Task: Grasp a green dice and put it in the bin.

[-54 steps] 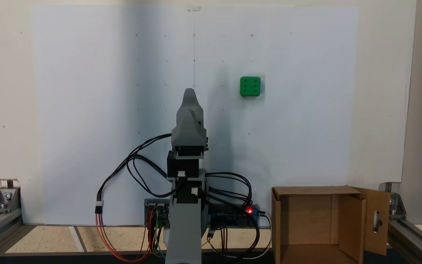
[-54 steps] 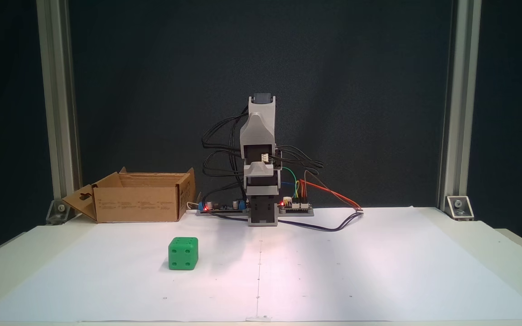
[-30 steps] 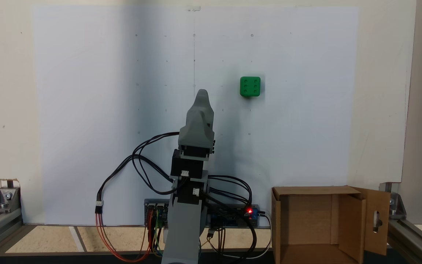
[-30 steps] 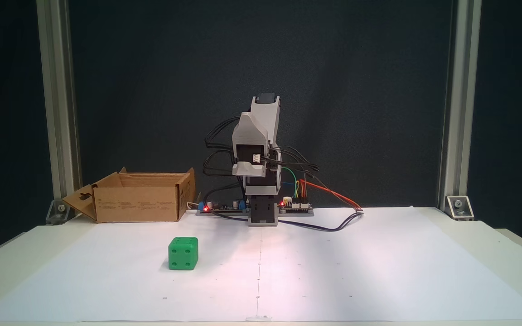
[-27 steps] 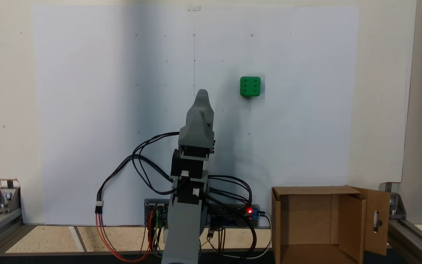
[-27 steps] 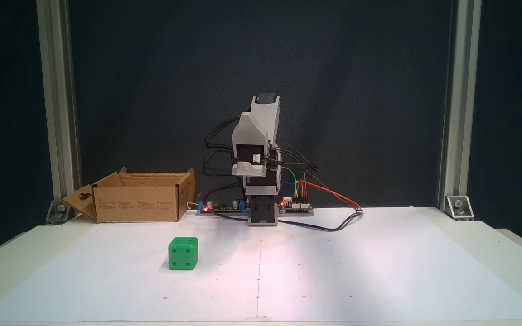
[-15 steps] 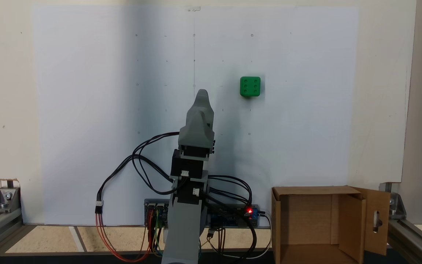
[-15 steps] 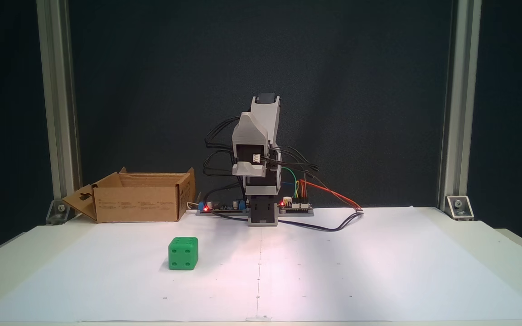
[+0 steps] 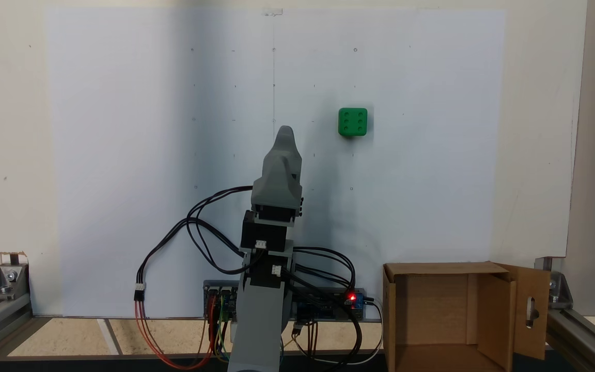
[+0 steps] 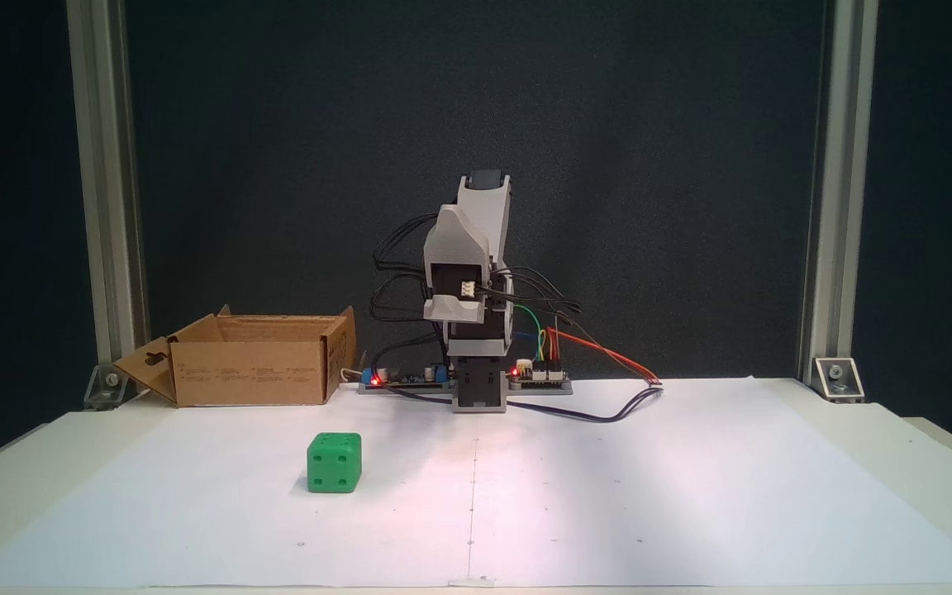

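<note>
The green dice (image 9: 353,122) rests on the white paper with its six-pip face up, and the front-facing fixed view shows the dice (image 10: 334,463) left of centre. The bin (image 9: 437,267) is an open brown cardboard box by the arm's base, with a slotted flap on its outer side; it appears as the bin (image 10: 253,372) at the back left. My gripper (image 9: 285,133) is folded above the base, raised off the table, and angled slightly toward the dice, well short of it. Both grey jaws of the gripper (image 10: 453,312) show, part open.
Electronics boards (image 10: 538,376) and looping cables (image 9: 199,232) lie around the arm's base. Aluminium frame posts (image 10: 104,207) stand at the table's back corners. The white paper sheet (image 10: 649,496) covers most of the table.
Between 1.8 s and 1.0 s ago the arm swung slightly toward the dice side. Since then nothing has moved; dice and bin stay where they were.
</note>
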Available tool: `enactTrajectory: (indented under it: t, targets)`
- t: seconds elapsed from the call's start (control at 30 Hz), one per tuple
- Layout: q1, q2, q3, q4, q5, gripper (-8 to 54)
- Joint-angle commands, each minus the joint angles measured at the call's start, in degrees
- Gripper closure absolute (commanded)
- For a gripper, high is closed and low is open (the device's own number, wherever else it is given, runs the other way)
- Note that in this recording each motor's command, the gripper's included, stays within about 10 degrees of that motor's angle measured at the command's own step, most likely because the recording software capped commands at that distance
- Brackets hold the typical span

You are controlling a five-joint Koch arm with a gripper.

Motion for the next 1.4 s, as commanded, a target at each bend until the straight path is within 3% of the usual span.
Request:
enactTrajectory:
  t: [0.0, 0.47, 0.93, 1.37]
  targets:
    - [0.4, 6.1, 2.7, -0.2, -2.6, 1.0]
    - [0.2, 6.1, -1.1, 4.1, -3.3, 2.2]
    - [1.5, 6.2, -42.1, 57.6, -3.3, 2.0]
    - [6.7, 2.7, -62.5, 108.2, -1.1, 2.0]
